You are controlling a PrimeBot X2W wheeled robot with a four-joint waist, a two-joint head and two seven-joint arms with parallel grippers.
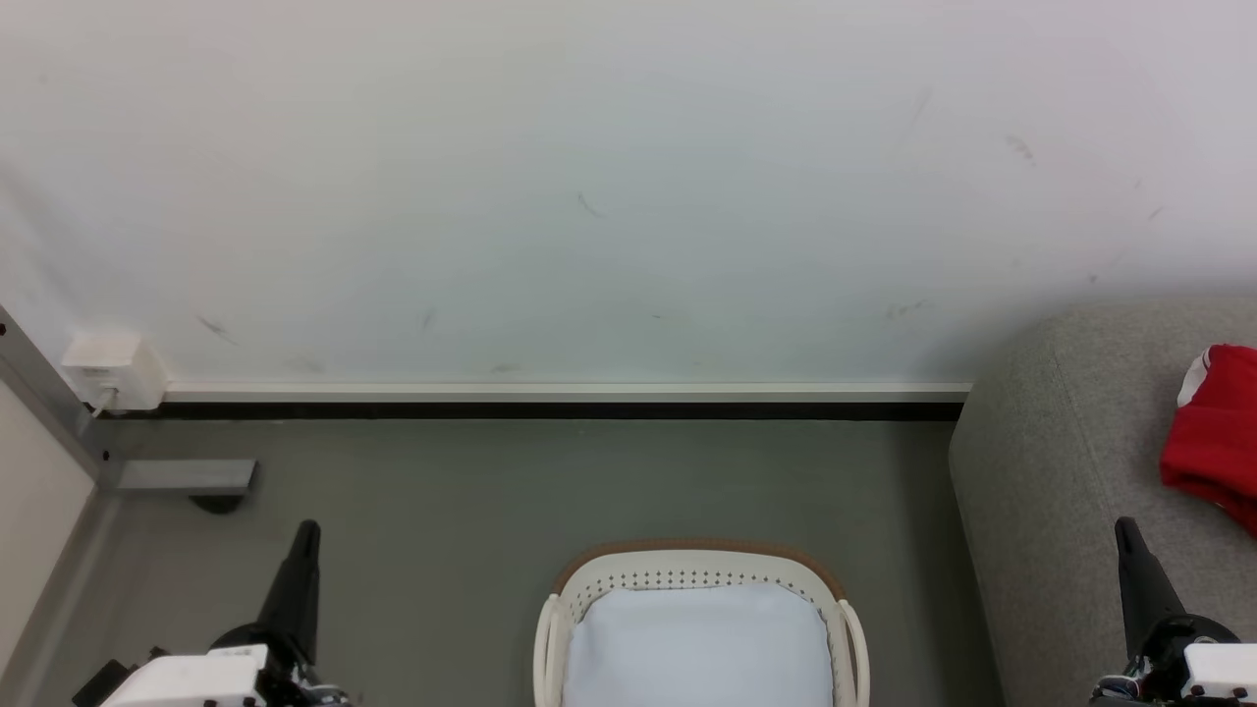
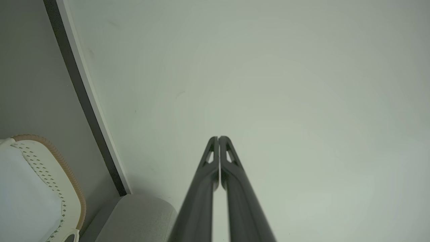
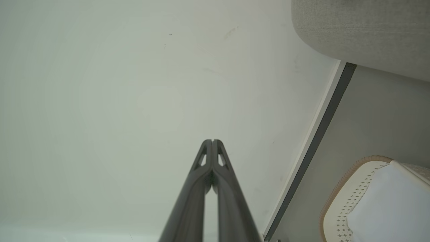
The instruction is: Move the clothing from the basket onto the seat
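The red clothing point(image 1: 1213, 432), with a bit of white showing at its upper corner, lies bunched on top of the light-grey seat point(image 1: 1061, 471). It sits well in from the seat's rounded edge that faces the basket point(image 1: 699, 565), and the frame's right side cuts part of it off. The basket stands on the grey floor point(image 1: 442, 491), just beside that edge of the seat and apart from the skirting board point(image 1: 560, 391) along the foot of the white wall point(image 1: 589, 196). Its brown woven rim curves round the far end, the perforated white walls run below it, and the white liner point(image 1: 697, 648) is spread smooth across the inside. The left gripper point(image 1: 306, 535) is raised over the floor to the basket's left, its two dark fingers pressed flat together from the hollowed tips down, with nothing caught between them. The right gripper point(image 1: 1125, 530) is raised on the other side, over the seat's near part, clear of the clothing and not touching it. Its fingers are likewise clamped tight on each other and grasp nothing. Both point toward the wall, which is scuffed here and there with faint dark marks. In the floor's far left corner a small white box point(image 1: 103, 368) with a cable sits against the wall above a grey metal bracket point(image 1: 187, 476).
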